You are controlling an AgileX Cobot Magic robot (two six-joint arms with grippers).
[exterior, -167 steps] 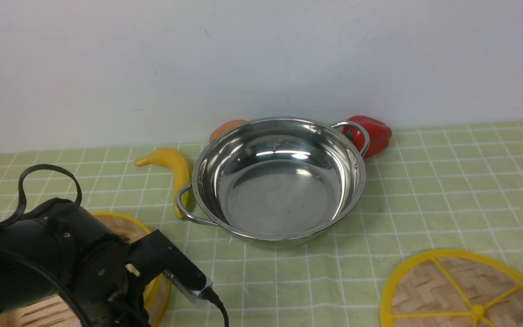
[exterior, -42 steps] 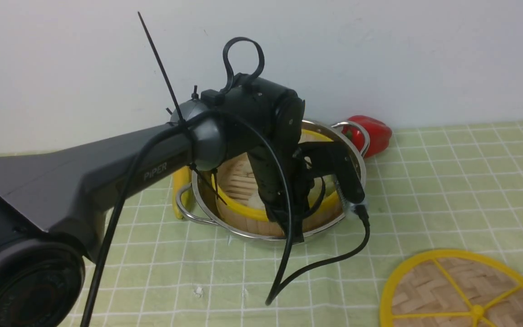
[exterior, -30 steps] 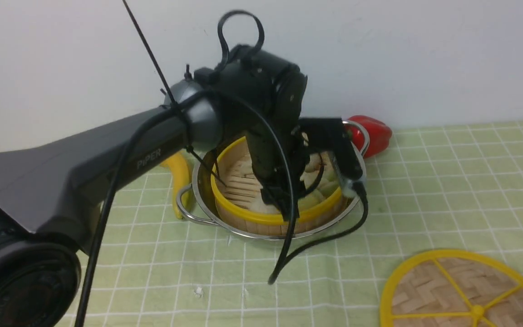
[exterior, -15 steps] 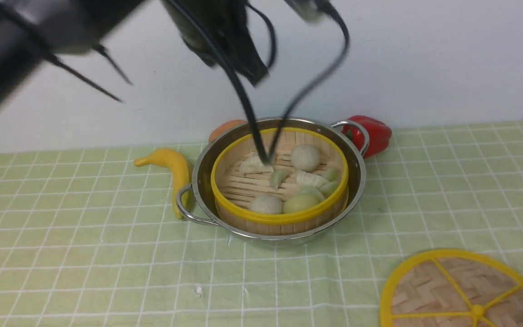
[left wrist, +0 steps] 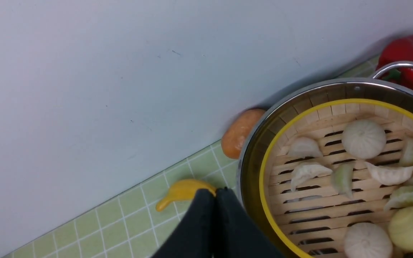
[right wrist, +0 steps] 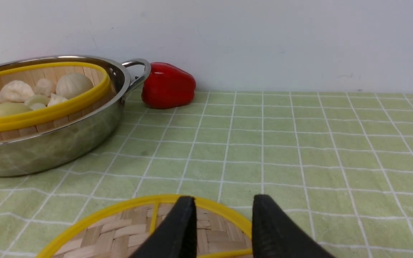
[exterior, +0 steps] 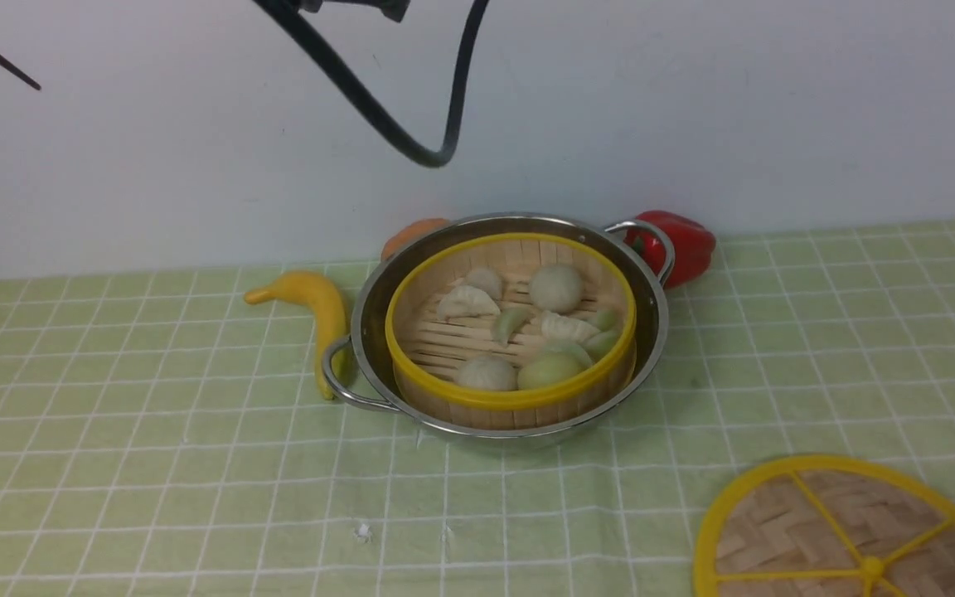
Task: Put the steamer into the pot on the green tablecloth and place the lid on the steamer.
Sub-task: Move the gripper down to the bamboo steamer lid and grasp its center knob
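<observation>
1. Lifted away since a moment ago, up off shiny two-handled steel pot (exterior: 653,308); round yellow-rimmed bamboo steamer (exterior: 511,399) seated inside pot, on light green gridded tablecloth (exterior: 154,464); flat woven-bamboo lid (exterior: 776,531) right of pot, robot-side.
2. Pinched together, empty, above pot: left gripper (left wrist: 214,190).
3. Slightly parted, empty, over lid: right gripper (right wrist: 223,199).

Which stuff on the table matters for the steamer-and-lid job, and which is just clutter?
Job:
- round yellow-rimmed bamboo steamer holding dumplings, sitting in the wide shiny steel pot
- flat woven bamboo lid with yellow spokes, lying on the grid-patterned green tablecloth

Lying about:
- yellow banana
- red bell pepper
- orange item behind the pot, too hidden to identify
</observation>
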